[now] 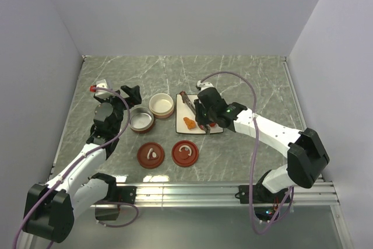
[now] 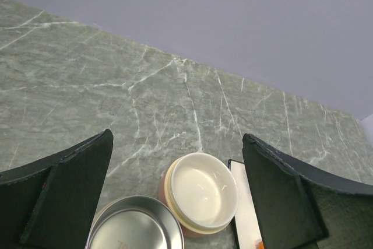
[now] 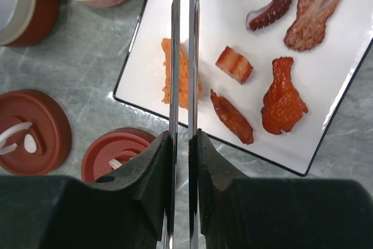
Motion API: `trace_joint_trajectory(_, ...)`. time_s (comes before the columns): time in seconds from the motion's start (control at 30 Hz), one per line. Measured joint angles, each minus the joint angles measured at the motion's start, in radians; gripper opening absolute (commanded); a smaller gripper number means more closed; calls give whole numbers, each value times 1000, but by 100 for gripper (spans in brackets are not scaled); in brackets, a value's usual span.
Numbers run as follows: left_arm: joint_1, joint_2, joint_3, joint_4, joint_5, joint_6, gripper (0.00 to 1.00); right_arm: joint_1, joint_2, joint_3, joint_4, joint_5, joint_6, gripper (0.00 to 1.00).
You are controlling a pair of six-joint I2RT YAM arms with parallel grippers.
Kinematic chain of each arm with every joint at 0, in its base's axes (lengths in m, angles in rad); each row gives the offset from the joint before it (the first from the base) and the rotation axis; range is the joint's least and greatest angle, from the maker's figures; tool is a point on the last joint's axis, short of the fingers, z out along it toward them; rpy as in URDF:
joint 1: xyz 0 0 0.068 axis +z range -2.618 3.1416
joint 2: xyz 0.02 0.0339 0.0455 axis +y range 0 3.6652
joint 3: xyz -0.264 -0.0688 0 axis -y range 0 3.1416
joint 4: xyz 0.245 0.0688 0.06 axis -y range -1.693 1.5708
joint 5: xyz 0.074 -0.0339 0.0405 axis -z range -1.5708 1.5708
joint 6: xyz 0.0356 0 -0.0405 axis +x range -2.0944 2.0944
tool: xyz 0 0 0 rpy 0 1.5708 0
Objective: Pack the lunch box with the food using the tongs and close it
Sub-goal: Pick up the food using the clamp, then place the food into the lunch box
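Note:
My right gripper (image 3: pixel 183 144) is shut on the tongs (image 3: pixel 175 56), whose two thin metal arms run nearly closed up over the white plate (image 3: pixel 326 56). The food lies on that plate: an orange chunk (image 3: pixel 167 74) under the tongs, a small red block (image 3: pixel 234 65), a drumstick-shaped piece (image 3: pixel 282 97) and a dark curved strip (image 3: pixel 274 4). From above, the right gripper (image 1: pixel 202 122) hangs over the plate's near half. The lunch box stands open as a steel bowl (image 1: pixel 141 119) and a cream bowl (image 1: pixel 162 106), both empty. My left gripper (image 2: pixel 178 138) is open above them, holding nothing.
Two red-brown lids (image 1: pixel 150 155) (image 1: pixel 185 153) with white handles lie on the marble table in front of the bowls and plate. The cream bowl (image 2: pixel 201 193) stands close to the plate's left edge (image 2: pixel 245 202). Grey walls close in the table on three sides.

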Motion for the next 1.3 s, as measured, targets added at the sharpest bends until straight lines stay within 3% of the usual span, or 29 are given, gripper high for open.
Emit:
trace_joint_trajectory(0.67, 4, 0, 0, 0, 0, 0, 99, 81, -41, 71, -17, -56, -56, 19)
trace_joint_trajectory(1.0, 5, 0, 0, 0, 0, 0, 99, 85, 58, 149, -19, -71, -76, 19)
trace_joint_trajectory(1.3, 7, 0, 0, 0, 0, 0, 99, 85, 103, 171, -38, -67, -86, 28)
